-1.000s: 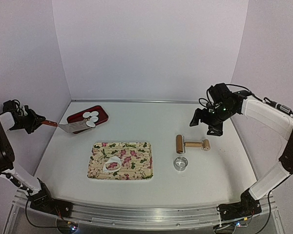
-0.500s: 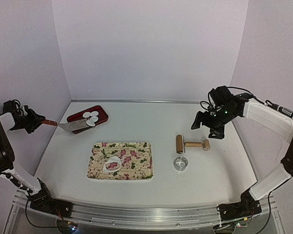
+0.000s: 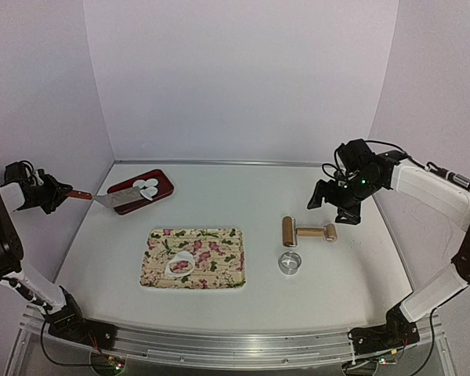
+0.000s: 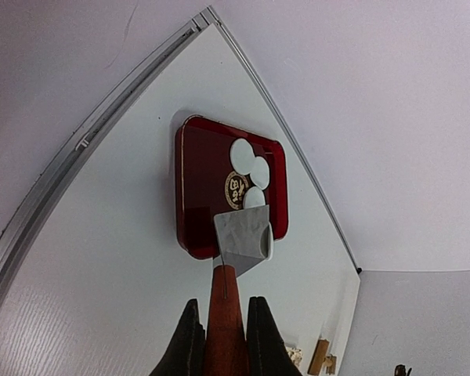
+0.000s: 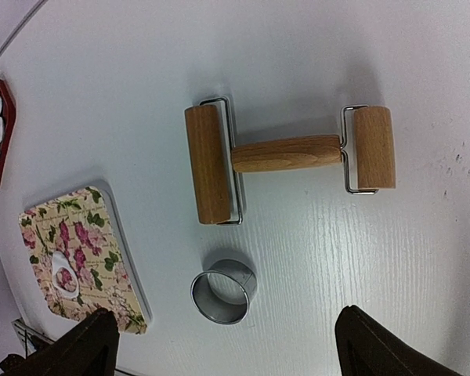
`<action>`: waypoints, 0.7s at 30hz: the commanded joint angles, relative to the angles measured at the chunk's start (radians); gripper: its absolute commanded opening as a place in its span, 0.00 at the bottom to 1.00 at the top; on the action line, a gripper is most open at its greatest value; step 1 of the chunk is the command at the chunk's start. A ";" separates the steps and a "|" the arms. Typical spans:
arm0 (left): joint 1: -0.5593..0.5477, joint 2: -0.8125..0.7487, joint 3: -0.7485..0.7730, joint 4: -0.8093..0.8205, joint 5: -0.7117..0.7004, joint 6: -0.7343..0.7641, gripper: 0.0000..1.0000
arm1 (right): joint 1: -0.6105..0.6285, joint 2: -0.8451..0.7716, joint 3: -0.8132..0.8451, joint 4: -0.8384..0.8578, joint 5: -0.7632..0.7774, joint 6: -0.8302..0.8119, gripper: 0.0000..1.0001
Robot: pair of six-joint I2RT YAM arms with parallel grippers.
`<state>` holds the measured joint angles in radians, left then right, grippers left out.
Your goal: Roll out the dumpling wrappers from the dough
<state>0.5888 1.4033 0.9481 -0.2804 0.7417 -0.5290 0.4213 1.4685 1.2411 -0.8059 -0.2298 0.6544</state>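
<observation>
The left claw [image 4: 223, 333] is clamped on the scraper [image 4: 243, 239], one of the dumpling wrappers [image 4: 241, 155] gets half hidden by its blade; the right claw [image 5: 227, 341] is spread wide.

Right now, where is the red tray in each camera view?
Top external: tray at the table's far left.
Left wrist: tray centred, beyond the scraper blade.
Right wrist: tray cut off at the left edge.
Shared landmark: the dumpling wrappers on it.

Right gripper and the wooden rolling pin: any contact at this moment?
Apart. In the right wrist view the right gripper has its open fingers at the bottom corners, and bare table separates them from the rolling pin lying further up.
</observation>
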 commanded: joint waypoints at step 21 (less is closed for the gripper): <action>0.087 -0.049 -0.004 0.245 -0.335 -0.110 0.00 | -0.006 -0.031 -0.017 -0.001 0.016 0.003 0.97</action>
<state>0.5847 1.3966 0.9192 -0.2175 0.7031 -0.5404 0.4210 1.4670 1.2247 -0.8062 -0.2291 0.6548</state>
